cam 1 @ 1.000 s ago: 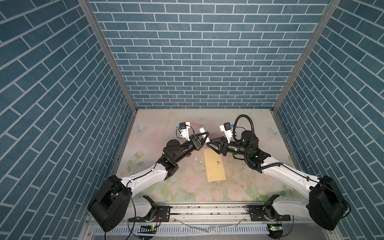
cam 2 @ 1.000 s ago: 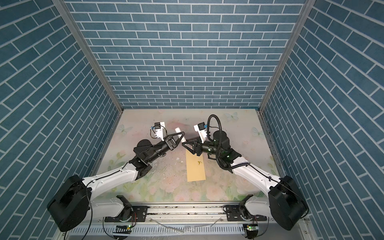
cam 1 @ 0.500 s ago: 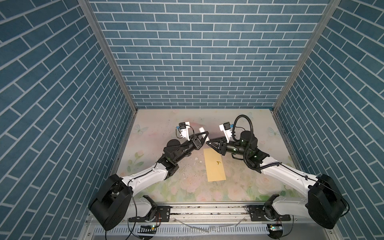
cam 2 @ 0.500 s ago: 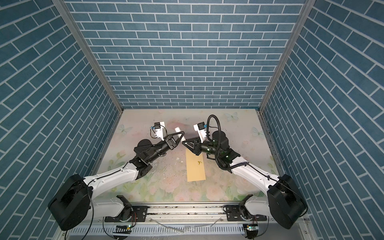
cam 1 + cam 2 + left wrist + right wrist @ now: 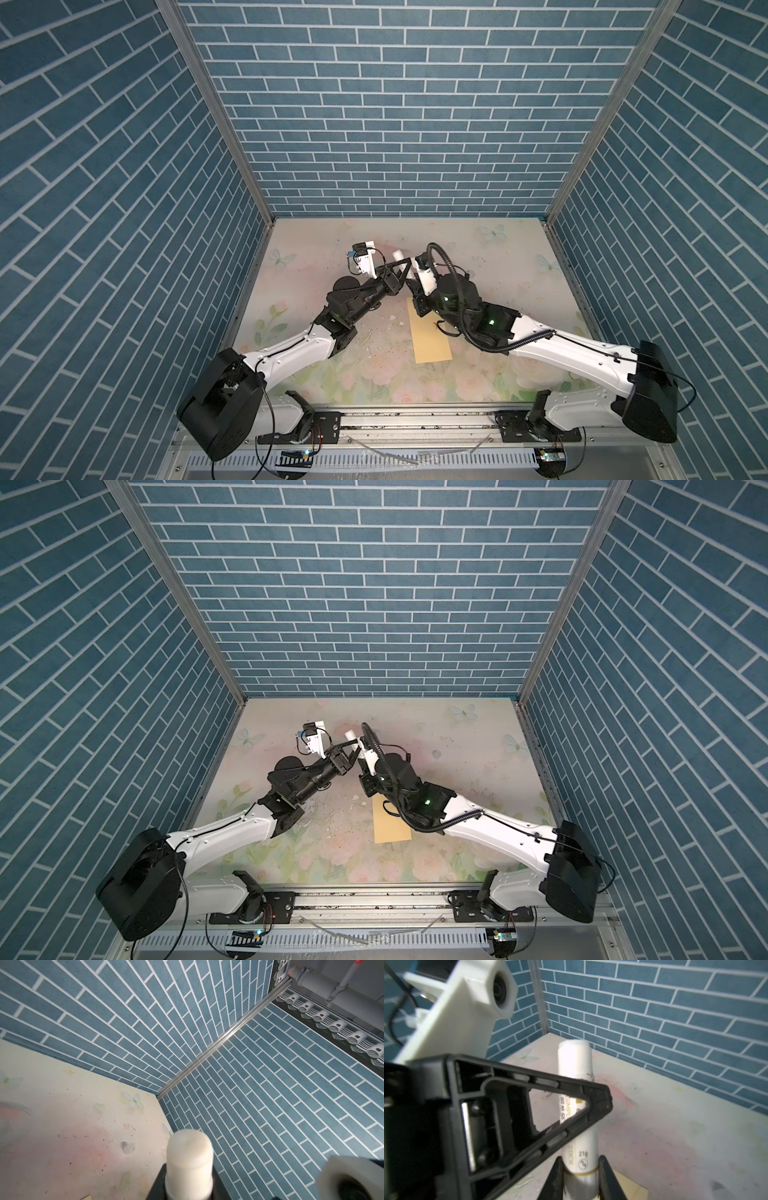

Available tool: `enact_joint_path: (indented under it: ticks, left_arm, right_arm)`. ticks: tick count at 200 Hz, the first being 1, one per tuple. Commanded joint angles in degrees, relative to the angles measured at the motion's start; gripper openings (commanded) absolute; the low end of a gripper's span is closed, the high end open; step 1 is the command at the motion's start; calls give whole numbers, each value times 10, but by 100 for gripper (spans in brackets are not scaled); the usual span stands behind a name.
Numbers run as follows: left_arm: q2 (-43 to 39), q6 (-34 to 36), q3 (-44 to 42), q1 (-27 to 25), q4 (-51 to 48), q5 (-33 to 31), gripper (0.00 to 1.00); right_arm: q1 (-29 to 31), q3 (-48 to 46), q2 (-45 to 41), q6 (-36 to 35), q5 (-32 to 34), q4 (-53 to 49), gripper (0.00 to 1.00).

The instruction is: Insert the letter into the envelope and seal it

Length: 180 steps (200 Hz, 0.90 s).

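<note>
Got both arms on the small white plastic glue stick tube (image 5: 576, 1076), held up off the floral surface (image 5: 498, 266), I reckon so I can pull the cap and glue the flap. My right jaws are closed narrow round its base, and my left jaws pinch it mid-body. The long yellow-tan paper envelope (image 5: 430, 336) lies flat under my right arm. No sign of the white lined letter. Probably tucked inside, but I can't tell.

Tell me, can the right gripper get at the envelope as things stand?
Probably not yet. The right gripper is shut on the glue stick, which the left gripper clamps too; the envelope lies flat below, its far end under the right arm.
</note>
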Motion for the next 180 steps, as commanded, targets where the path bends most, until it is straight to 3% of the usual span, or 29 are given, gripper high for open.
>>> enact_joint_path:
  ticks: [1, 26, 50, 55, 71, 92, 116, 149, 180]
  left_arm:
    - [8, 13, 4, -12, -17, 28, 0]
    - [9, 13, 4, -11, -17, 26, 0]
    - [8, 16, 4, -11, -19, 26, 0]
    - [6, 17, 3, -11, -19, 26, 0]
    - [2, 23, 5, -11, -24, 27, 0]
    - [-8, 28, 9, -11, -31, 32, 0]
    - [-15, 28, 16, -11, -34, 46, 0]
    - [-19, 22, 22, -11, -29, 58, 0]
    - [-17, 10, 22, -11, -18, 65, 0]
  right_arm:
    - [29, 65, 61, -140, 233, 14, 0]
    - [40, 75, 89, -170, 260, 29, 0]
    - [36, 42, 52, -140, 179, 33, 0]
    - [34, 35, 40, -131, 159, 33, 4]
    - [4, 1, -15, -74, 31, 13, 25]
    - [-71, -54, -88, 17, -202, 12, 56]
    - [-145, -118, -144, 90, -391, 58, 73]
    - [-202, -155, -158, 153, -534, 100, 75]
    - [-229, -173, -131, 205, -599, 171, 72]
